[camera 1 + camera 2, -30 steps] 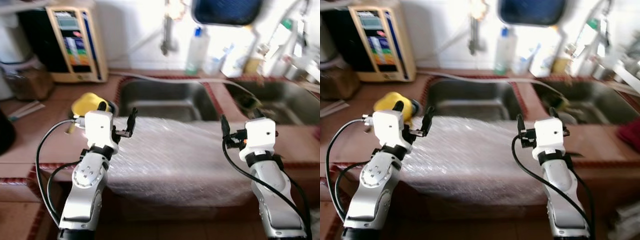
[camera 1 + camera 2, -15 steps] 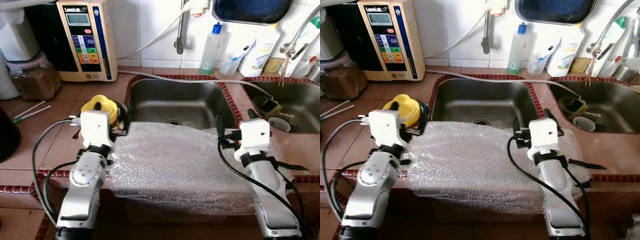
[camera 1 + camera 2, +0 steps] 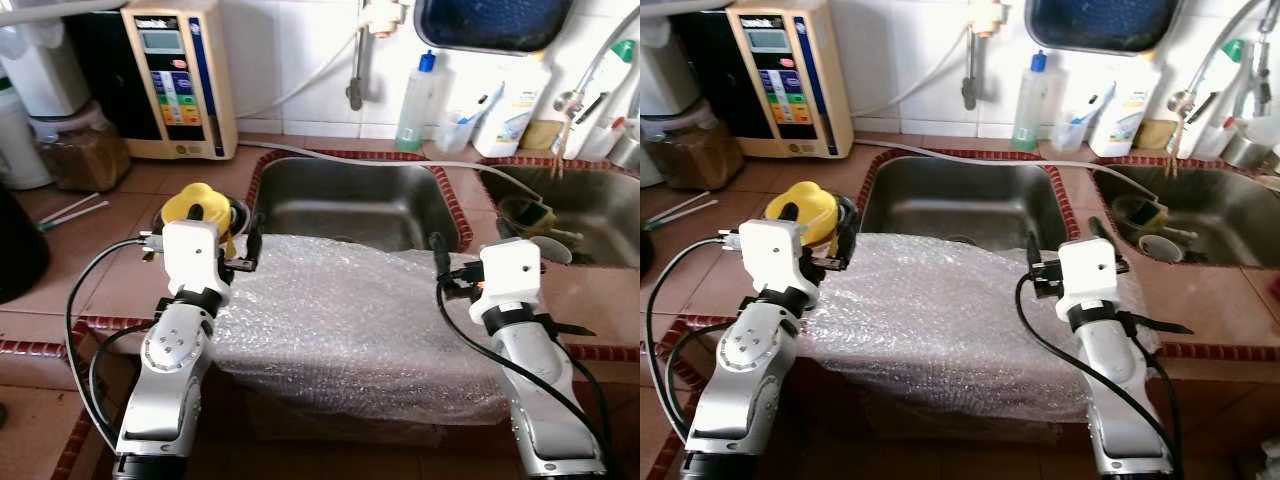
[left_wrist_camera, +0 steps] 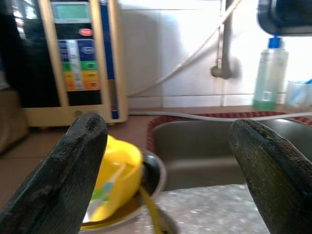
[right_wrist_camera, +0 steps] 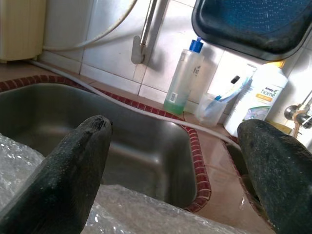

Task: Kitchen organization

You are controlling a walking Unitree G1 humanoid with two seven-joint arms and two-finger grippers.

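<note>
While you hold both arms raised at mid-frame, the bubble wrap [image 3: 350, 320] lies draped over the counter edge between them, its long axis running left to right. Your left gripper [image 3: 237, 232] and right gripper [image 3: 468, 262] flank its two ends, fingers apart, empty, about equally near.

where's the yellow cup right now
The yellow cup lies on the counter at the robot's left, beside the left sink, just beyond the left gripper and the bubble wrap.
</note>
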